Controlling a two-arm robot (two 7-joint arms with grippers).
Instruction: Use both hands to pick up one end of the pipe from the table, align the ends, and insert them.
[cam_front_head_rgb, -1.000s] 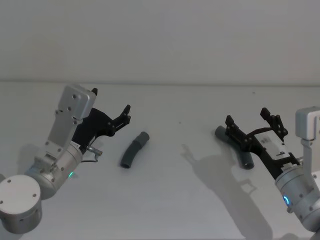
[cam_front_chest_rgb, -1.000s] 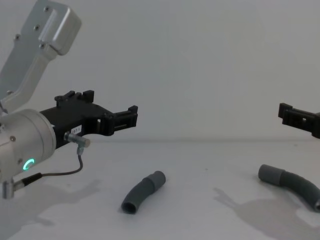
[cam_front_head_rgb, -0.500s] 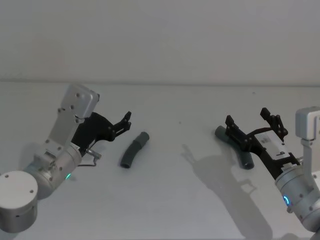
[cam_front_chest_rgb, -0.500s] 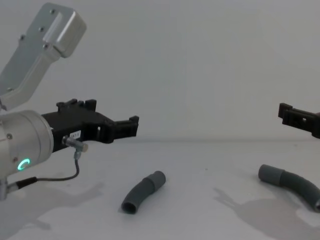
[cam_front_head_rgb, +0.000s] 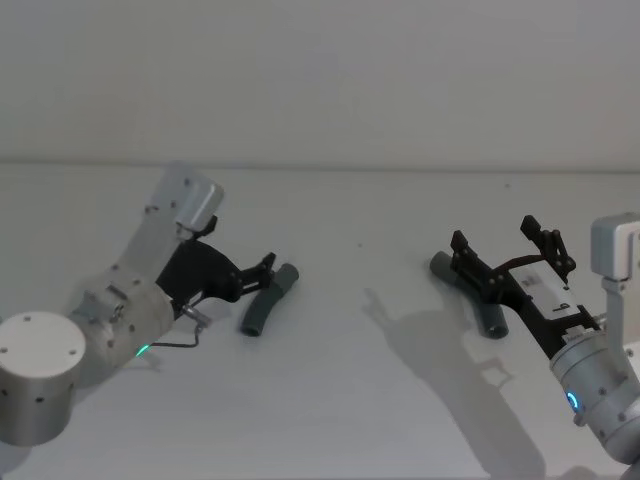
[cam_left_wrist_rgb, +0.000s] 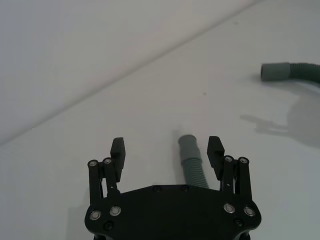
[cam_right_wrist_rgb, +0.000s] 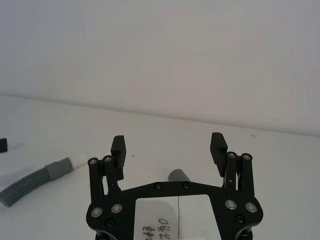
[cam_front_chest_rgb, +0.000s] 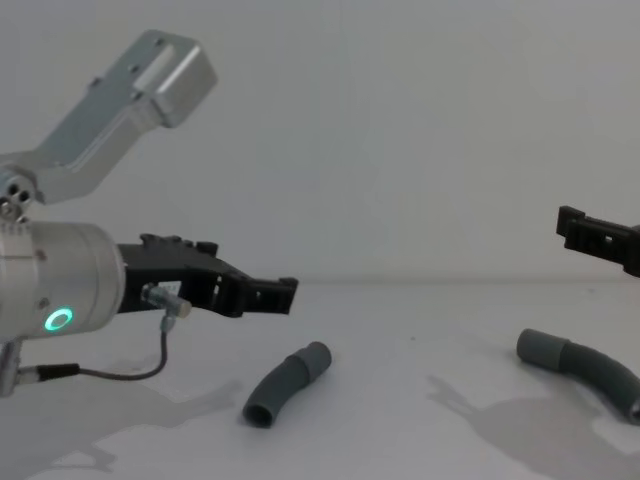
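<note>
Principal risk: the left gripper (cam_front_head_rgb: 265, 270) is not centred on the short pipe piece (cam_front_head_rgb: 267, 300). In the left wrist view the piece (cam_left_wrist_rgb: 192, 160) lies close to one finger with a wide gap to the other, so closing from here would likely push or roll it across the bench (cam_front_head_rgb: 350, 400) rather than seat it. Being curved, it could also twist in the grasp and throw its tip (cam_right_wrist_rgb: 77, 161) off line for insertion. A second risk is on the right: a grasp too near the collared mouth (cam_right_wrist_rgb: 178, 175) of the longer pipe piece (cam_front_chest_rgb: 580, 365) would obstruct the joint. The short piece lies flat left of the bench centre, and the longer one lies toward the right edge; they are well apart and neither is held. The left arm reaches in low and nearly level, its gripper (cam_front_chest_rgb: 285, 290) spread and just short of the short piece. The right gripper (cam_front_head_rgb: 493, 233) comes from the near right corner, fingers spread wide, raised above the longer piece (cam_front_head_rgb: 490, 322).
</note>
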